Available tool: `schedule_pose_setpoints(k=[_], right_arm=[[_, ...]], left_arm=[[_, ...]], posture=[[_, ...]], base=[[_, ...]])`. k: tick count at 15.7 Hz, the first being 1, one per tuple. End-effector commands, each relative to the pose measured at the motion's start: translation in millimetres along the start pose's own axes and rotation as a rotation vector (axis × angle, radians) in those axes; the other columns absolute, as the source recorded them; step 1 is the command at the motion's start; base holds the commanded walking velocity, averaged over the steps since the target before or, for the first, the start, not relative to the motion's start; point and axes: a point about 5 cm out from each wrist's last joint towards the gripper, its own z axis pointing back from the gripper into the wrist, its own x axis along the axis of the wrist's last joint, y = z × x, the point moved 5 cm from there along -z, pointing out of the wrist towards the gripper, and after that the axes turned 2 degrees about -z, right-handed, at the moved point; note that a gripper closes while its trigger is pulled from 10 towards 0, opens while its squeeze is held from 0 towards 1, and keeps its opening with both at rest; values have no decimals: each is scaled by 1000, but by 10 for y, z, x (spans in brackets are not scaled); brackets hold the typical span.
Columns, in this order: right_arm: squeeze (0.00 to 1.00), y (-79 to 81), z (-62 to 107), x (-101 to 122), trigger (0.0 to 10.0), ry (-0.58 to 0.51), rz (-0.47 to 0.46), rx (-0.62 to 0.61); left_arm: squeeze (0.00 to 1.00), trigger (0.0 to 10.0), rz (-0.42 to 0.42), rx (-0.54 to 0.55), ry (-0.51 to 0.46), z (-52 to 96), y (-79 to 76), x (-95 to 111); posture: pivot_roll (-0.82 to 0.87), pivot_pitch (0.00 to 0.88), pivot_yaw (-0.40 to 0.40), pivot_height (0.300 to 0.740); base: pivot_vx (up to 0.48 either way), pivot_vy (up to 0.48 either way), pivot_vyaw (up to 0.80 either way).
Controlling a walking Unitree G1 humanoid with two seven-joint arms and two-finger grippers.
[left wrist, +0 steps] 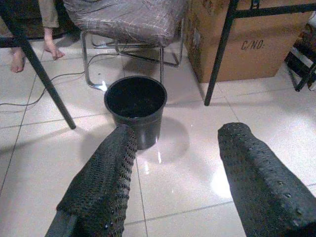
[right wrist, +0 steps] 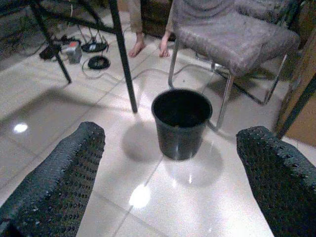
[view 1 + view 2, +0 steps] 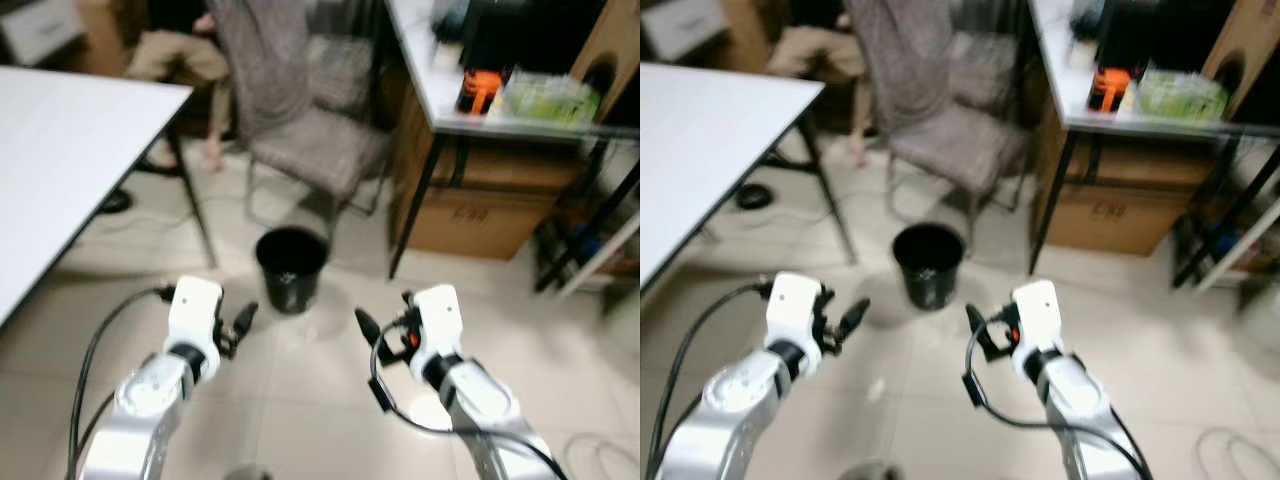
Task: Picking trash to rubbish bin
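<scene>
Left eye view, bin: round black plastic rubbish bin (image 3: pixel 291 268) stands upright on the pale glossy tiled floor (image 3: pixel 300 400) at mid-frame, just below the grey fabric chair with chrome legs (image 3: pixel 300 130)
Left gripper: left gripper (image 3: pixel 240 325) hovers in the lower left, its black fingers spread wide with nothing between them; in the left wrist view the bin sits beyond the dotted fingers (image 1: pixel 106 187)
Right gripper: right gripper (image 3: pixel 372 330) hovers in the lower centre-right, fingers wide apart and empty; bin seen between them in the right wrist view (image 2: pixel 181 122)
Surroundings: white table (image 3: pixel 60 160) upper left, brown cardboard box (image 3: pixel 470 215) under the desk at upper right
Person: bare feet (image 2: pixel 148 47) beyond the chair
</scene>
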Motion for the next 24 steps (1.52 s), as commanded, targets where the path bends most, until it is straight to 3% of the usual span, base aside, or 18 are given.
schedule_pose_setpoints(k=[1, 3, 6, 9, 16, 24], right_arm=[[0, -23, 8, 28, 10000, -12, -3, -7], [0, -7, -3, 69, 10000, -23, 6, 5], [0, 86, -30, 188, 10000, -56, 38, 65], [0, 201, -61, 303, 10000, -91, 65, 131], [0, 303, -94, 402, 10000, -118, 83, 201], [0, 397, -87, 358, 10000, -115, 81, 260]], left_arm=[[0, 10000, -16, 11, -16, 14, 21, 67], [0, 10000, -23, 33, -50, 30, 60, 151], [0, 10000, -50, 138, -189, 78, 220, 457], [0, 10000, -69, 203, -254, 138, 343, 684], [0, 10000, -102, 263, -275, 201, 445, 784], [0, 10000, -161, 323, -270, 251, 577, 862]], posture=[[-43, 38, -32, 740], [-42, 39, -34, 740], [-31, 42, -41, 740], [-19, 42, -48, 740], [-5, 45, -61, 740], [30, 39, -66, 740]], base=[[-319, 0, 0], [-313, 0, 0], [0, 0, 0], [164, 0, 800], [271, 0, 800], [288, 0, 800]])
